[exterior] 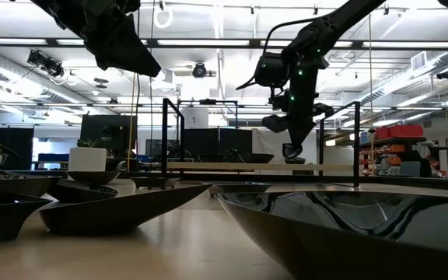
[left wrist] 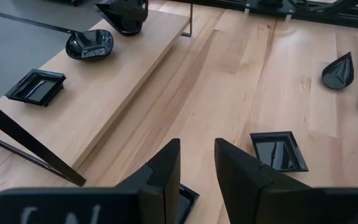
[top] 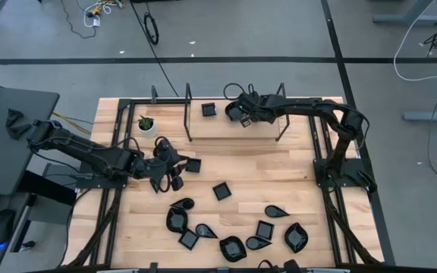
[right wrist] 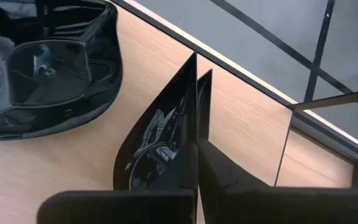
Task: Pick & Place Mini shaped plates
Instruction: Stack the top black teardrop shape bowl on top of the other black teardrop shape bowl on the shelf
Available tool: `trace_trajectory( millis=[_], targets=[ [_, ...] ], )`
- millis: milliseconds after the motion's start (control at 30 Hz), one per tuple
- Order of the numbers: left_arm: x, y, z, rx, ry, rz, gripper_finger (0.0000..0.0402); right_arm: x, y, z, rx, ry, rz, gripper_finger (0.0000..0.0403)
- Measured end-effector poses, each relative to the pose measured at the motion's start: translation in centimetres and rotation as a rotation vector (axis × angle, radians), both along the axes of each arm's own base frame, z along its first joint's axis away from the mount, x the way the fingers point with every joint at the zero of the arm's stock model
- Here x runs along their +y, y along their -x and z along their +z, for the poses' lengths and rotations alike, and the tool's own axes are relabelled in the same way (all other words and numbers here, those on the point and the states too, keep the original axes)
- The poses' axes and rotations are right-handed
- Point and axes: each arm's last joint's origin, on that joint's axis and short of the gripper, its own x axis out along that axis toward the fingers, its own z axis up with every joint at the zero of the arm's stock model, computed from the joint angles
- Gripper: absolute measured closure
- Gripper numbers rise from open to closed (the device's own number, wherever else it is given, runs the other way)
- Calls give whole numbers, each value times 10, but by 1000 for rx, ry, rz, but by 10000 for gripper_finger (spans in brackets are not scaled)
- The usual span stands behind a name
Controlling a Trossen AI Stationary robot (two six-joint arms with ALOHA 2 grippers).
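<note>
The right gripper point(right wrist: 197, 155) is clamped on a glossy black teardrop-shaped mini plate point(right wrist: 160, 143), held on edge over the raised wooden shelf point(top: 234, 125) at the table's far side, its pointed tip leading away from the wrist. The right wrist view shows this grip; beside it lies a rounded black dish point(right wrist: 48, 68). The left gripper point(left wrist: 197, 180), fingers parted and empty, hovers over a small square black plate point(top: 193, 164) near the white plant pot point(top: 146, 123). More black plates point(top: 234, 247) crowd the near edge.
</note>
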Motion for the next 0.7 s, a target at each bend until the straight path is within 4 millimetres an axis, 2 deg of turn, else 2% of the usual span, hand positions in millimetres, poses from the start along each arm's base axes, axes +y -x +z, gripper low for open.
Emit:
trace_trajectory(
  millis=[700],
  targets=[
    [0, 0, 0, 0, 0, -1, 296, -4, 3, 0, -18, -9, -37, 390]
  ],
)
